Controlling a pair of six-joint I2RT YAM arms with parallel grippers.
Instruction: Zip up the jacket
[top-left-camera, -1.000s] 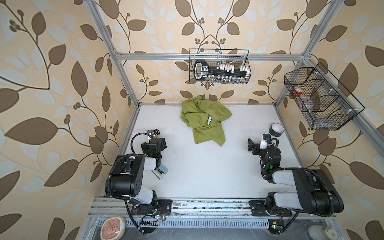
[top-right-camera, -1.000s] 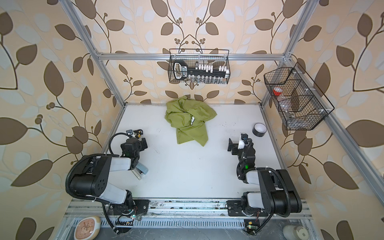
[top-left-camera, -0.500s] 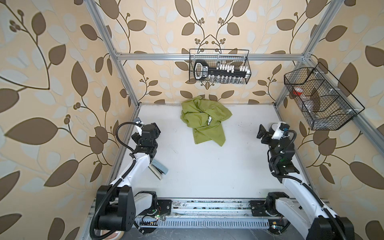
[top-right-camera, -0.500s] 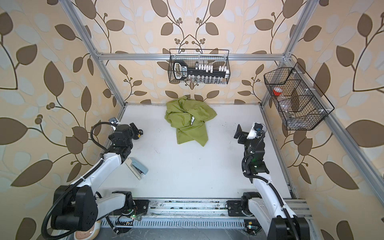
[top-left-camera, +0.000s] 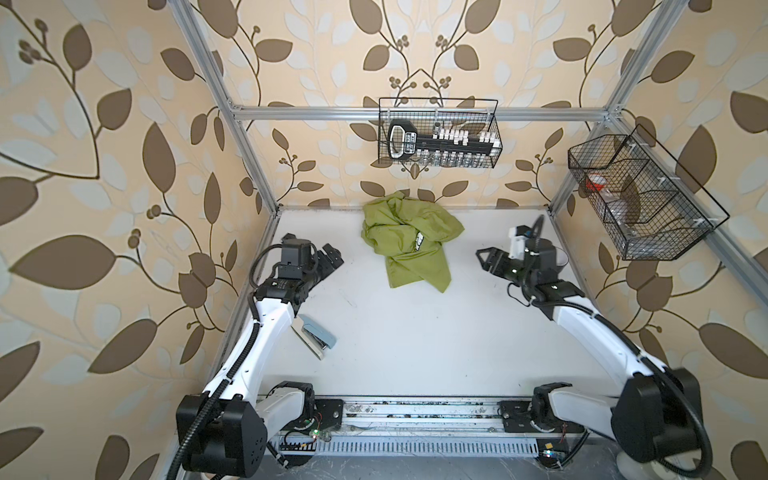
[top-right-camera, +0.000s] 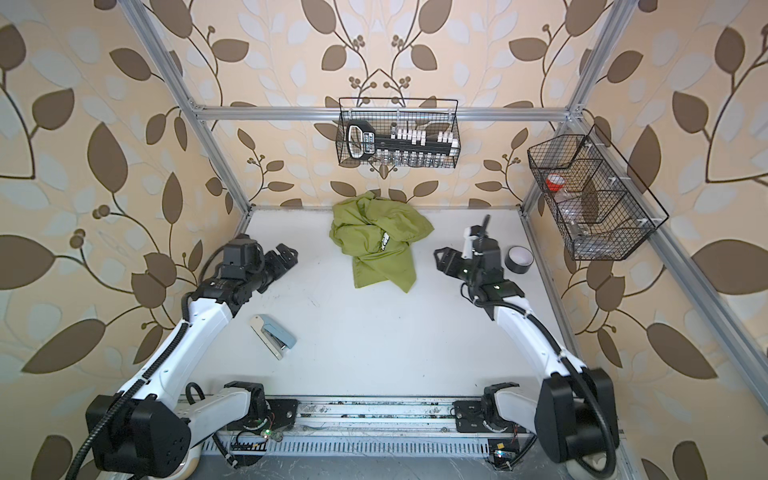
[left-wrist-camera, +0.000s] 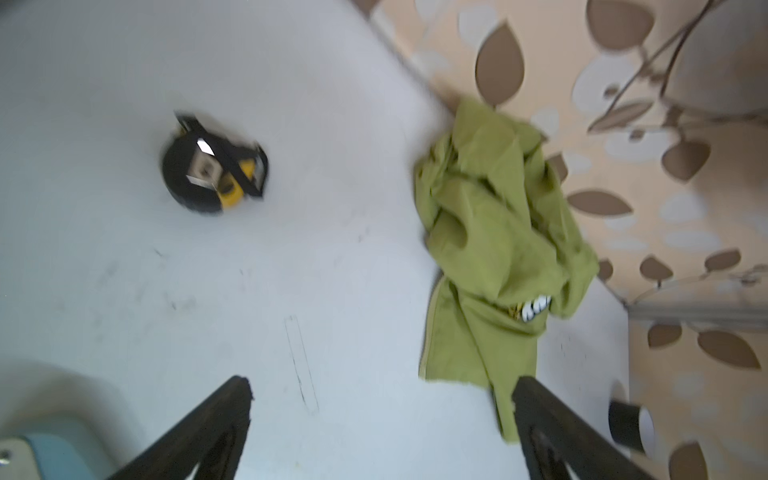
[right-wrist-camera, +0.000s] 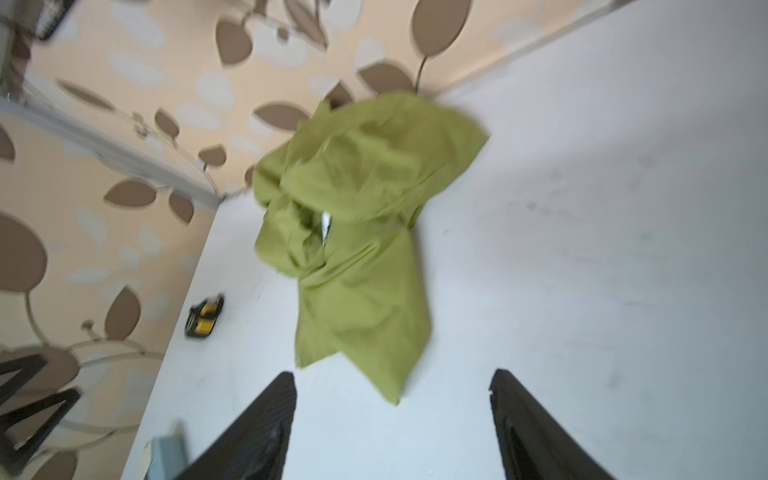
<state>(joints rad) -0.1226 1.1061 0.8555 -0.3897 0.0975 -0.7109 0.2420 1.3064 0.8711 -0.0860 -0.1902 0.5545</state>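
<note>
Lime-green thin fabric lies in a crumpled heap at the far middle of the white tabletop (top-left-camera: 415, 353): this is the hooded jacket (top-left-camera: 409, 241), bunched close against the leaf-patterned back wall with one loose flap trailing toward the near edge. We see its small black-and-white logo (top-left-camera: 419, 240) facing up among the folds, but we cannot make out the zipper in either top view. We find the left gripper (top-left-camera: 330, 259) above the table to the left of the jacket and well apart from it; in the left wrist view its two black fingers (left-wrist-camera: 232, 399) stand wide apart with only bare table between them, so it is released and grasps nothing. The right gripper (top-left-camera: 484, 257) sits on the opposite side of the jacket, also clear of the cloth, and the right wrist view shows its jaws parted and empty, aimed at the trailing flap. Near the left arm we note a pale blue-grey stapler (top-left-camera: 316, 338) lying flat on the table. A black roll of tape (top-right-camera: 519, 258) rests beside the right gripper's wrist, near the right wall. A black-and-yellow tape measure (left-wrist-camera: 212, 174) lies on the table near the left wall, apart from the jacket. One black wire basket (top-left-camera: 438, 139) hangs on the back wall above the jacket, and a second wire basket (top-left-camera: 640, 199) hangs on the right wall.
</note>
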